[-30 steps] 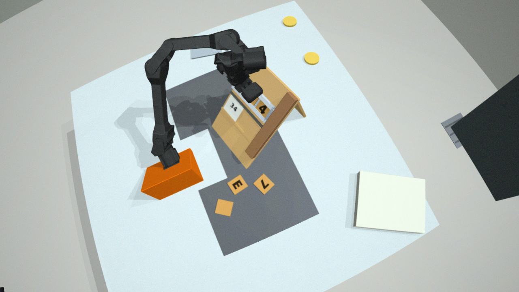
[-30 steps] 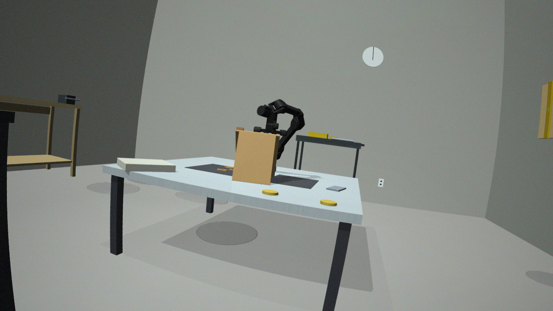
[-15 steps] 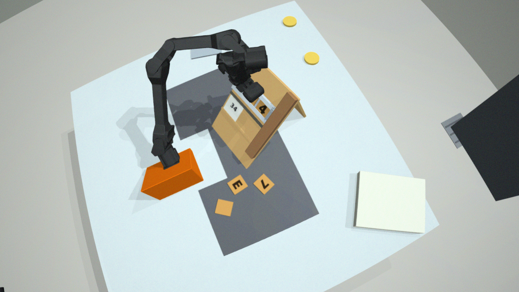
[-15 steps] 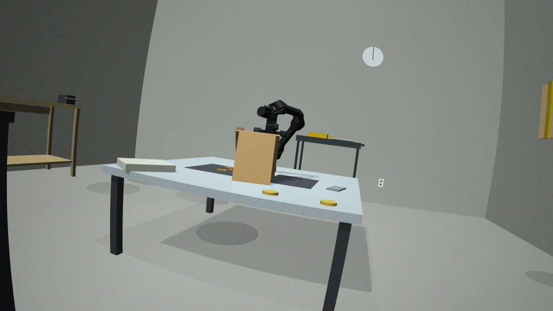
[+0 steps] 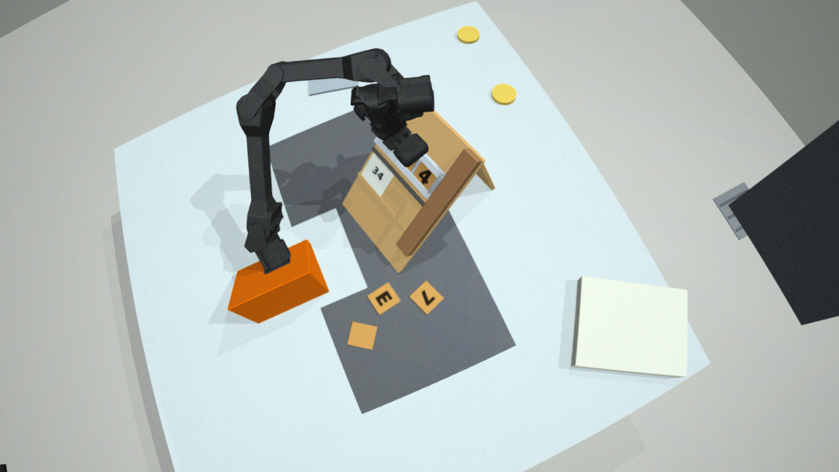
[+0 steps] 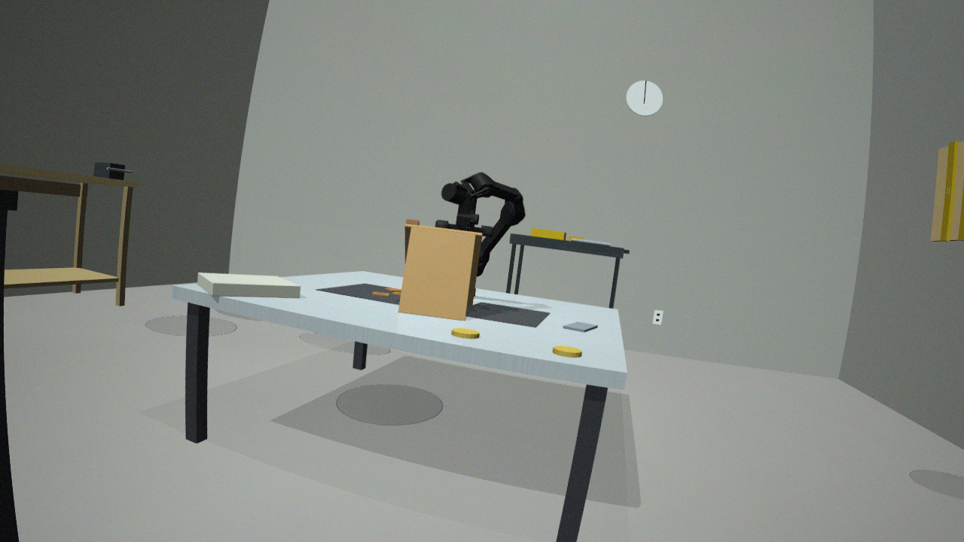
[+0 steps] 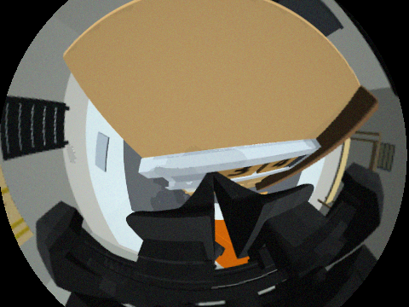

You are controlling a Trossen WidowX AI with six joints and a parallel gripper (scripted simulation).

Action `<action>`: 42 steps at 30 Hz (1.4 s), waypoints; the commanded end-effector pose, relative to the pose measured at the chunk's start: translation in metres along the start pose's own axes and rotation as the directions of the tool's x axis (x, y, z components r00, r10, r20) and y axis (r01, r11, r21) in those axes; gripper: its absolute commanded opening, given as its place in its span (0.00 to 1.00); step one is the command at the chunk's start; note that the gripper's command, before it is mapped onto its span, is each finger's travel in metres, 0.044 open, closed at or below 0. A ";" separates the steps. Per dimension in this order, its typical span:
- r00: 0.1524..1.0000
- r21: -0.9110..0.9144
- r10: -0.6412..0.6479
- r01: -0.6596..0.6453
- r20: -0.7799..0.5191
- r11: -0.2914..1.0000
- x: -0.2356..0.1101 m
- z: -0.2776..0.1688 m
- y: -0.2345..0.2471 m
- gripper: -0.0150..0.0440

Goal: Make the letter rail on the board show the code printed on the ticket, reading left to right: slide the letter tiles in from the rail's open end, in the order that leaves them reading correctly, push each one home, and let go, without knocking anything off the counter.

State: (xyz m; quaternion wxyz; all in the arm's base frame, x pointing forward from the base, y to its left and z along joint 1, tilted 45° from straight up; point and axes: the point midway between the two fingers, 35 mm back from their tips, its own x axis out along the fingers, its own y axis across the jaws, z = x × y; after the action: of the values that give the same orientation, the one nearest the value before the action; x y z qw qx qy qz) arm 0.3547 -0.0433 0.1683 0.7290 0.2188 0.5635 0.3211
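A tilted wooden board (image 5: pixel 381 218) (image 6: pixel 437 279) (image 7: pixel 210 68) stands mid-table. It carries a white ticket (image 5: pixel 376 174) printed "34" and a pale letter rail (image 5: pixel 415 186) (image 7: pixel 227 159). A tile marked "4" (image 5: pixel 425 176) sits in the rail next to the dark wooden end bar (image 5: pixel 440 202). My gripper (image 5: pixel 408 155) (image 7: pixel 211 174) is shut with nothing between the fingers. Its tips are at the rail just left of a "3" tile, which sits beside the "4". Loose tiles "E" (image 5: pixel 383 297), "7" (image 5: pixel 426 296) and a blank-faced one (image 5: pixel 362 335) lie on the dark mat (image 5: pixel 434 346).
The arm's base stands on an orange block (image 5: pixel 281 284) left of the board. A cream slab (image 5: pixel 630 326) (image 6: pixel 249 284) lies at the right edge. Two yellow discs (image 5: pixel 468 34) (image 5: pixel 503 94) and a small grey plate (image 5: pixel 325 86) lie at the far side.
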 end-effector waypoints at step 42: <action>1.000 -0.004 0.003 -0.003 0.001 1.000 -0.001 -0.001 -0.011 0.25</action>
State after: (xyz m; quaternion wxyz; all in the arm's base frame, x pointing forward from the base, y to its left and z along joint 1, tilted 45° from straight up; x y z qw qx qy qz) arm 0.3575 -0.0502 0.1610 0.7279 0.2205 0.5628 0.3239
